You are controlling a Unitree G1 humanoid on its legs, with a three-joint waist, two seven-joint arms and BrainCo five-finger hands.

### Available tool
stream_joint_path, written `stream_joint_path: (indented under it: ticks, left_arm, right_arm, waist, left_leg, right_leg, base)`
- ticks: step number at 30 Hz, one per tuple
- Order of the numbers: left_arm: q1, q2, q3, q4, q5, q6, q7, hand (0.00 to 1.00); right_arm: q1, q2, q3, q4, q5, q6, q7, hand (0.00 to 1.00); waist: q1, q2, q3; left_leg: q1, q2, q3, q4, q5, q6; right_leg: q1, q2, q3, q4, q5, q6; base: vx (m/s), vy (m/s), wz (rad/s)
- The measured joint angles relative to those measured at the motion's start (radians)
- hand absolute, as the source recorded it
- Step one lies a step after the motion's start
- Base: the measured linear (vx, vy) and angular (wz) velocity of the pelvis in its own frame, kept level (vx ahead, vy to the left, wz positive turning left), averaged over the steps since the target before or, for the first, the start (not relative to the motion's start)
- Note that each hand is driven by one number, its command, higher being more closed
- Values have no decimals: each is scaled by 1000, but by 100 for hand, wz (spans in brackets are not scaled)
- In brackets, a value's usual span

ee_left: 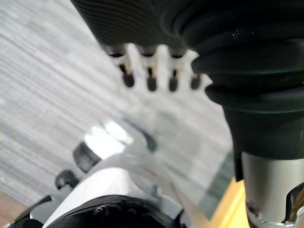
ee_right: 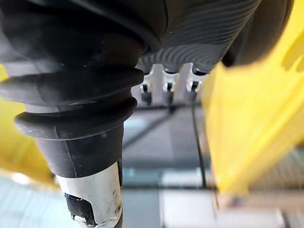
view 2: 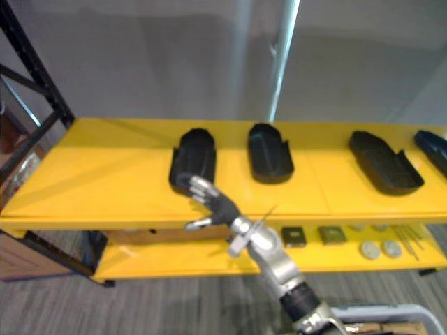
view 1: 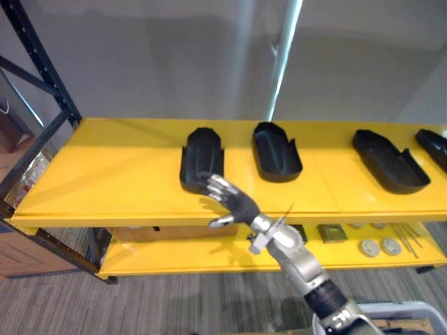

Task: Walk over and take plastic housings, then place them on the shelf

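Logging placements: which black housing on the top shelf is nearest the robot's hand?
The leftmost housing: the open right hand is at its near end, while the other three housings lie farther right along the yellow shelf.

I saw 4 black housings of smooth, matt plastic on a glossy yellow painted-metal shelf. The grey carpet looked rough-woven. My right hand showed silver metal and a ribbed, rubbery cover.
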Motion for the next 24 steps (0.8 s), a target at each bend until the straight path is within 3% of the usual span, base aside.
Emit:
stream_joint_path:
  ticks: [6,19,24]
  left_arm:
    - [0,-2,3,-3,-2,-26,-3,0]
    - [0,-7,26,-9,3,-28,-1,0]
    - [-1,-8,25,-38,33,-27,-1,0]
  right_arm:
    - [-53,48,14,23,-6,19,-3,0]
    - [-56,51,24,144,-180,23,-138,0]
    - [-69,43,-54,237,-272,25,-236,0]
  waist:
    - [17,-7,33]
    - [22,-16,58]
    - [23,-19,58]
  left_leg:
    - [-2,-3,-29,0,11,-1]
    - [-4,-22,-50,-3,21,6]
    - [-18,-35,-68,-3,24,10]
  right_leg:
    - [10,-4,-30,6,0,0]
    - [21,-21,-59,5,-5,12]
    - [21,-29,-76,-3,1,22]
  base:
    - [-25,-14,15]
    - [-47,-5,5]
    - [17,11,13]
